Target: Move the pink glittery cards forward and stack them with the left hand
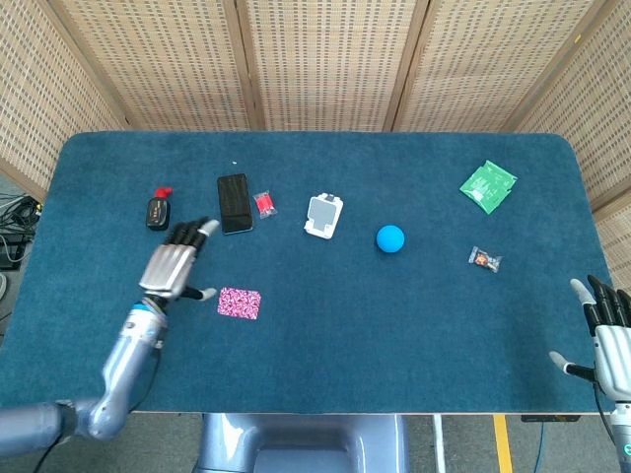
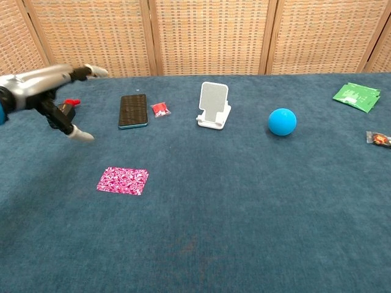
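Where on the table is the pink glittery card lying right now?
In both views the pink glittery card lies flat on the blue table, left of centre, nearer the front edge than the black phone, just right of the raised left hand.

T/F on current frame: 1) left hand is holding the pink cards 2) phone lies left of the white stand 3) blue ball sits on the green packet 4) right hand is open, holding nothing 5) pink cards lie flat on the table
1) False. The left hand is raised clear of the pink glittery cards, fingers spread, holding nothing.
2) True. The black phone lies left of the white stand, with a small red packet between them.
3) False. The blue ball rests on the table, well apart from the green packet.
4) True. The right hand is at the table's near right edge, fingers apart, empty.
5) True. The cards lie flat on the blue table.
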Robot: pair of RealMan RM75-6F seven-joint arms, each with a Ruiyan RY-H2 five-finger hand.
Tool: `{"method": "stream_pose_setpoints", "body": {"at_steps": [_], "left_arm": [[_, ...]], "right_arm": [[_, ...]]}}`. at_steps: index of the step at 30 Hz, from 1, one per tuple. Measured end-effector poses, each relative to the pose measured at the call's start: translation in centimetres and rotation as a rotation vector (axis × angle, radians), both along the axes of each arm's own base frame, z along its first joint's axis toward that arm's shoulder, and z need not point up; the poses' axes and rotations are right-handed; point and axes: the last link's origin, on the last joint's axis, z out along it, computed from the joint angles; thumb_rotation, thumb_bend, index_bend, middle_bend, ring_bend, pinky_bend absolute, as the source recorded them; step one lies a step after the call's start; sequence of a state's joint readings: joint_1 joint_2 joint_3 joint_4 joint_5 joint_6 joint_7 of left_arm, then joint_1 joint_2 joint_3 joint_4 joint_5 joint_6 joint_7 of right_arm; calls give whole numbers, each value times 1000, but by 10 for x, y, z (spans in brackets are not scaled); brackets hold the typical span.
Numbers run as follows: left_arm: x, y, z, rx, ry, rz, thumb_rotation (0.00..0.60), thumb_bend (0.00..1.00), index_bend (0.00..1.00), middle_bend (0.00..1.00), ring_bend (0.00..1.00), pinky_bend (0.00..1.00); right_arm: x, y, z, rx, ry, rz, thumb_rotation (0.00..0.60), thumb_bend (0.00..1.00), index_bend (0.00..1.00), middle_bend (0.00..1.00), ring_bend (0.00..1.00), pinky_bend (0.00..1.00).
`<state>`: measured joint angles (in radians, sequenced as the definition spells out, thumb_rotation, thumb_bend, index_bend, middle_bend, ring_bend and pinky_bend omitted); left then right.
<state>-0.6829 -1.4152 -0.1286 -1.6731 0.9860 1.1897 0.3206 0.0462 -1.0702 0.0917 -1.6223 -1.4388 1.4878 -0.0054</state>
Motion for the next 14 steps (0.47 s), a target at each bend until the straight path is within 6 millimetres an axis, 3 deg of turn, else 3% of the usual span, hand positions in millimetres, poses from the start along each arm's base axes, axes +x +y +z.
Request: {"method": "stream_pose_setpoints", "body": {"at_steps": [3,7,11,14], "left_arm": [[-29,-19,33,94,-15,-7,600,0,0,0,0,0],[-73,-61,72,177,15,27,600,0,0,0,0,0],[-99,-97,95,204,4,73,600,0,0,0,0,0],[-108,-113,105,198,-1,86,600,0,0,0,0,0]], "right_arm": [[0,0,-2,0,9,3,600,0,0,0,0,0],[0,1,-3,-2,11,3,600,0,0,0,0,0],[0,2,-3,-7,11,4,600,0,0,0,0,0],[2,2,-3,-8,13,9,600,0,0,0,0,0]]}}
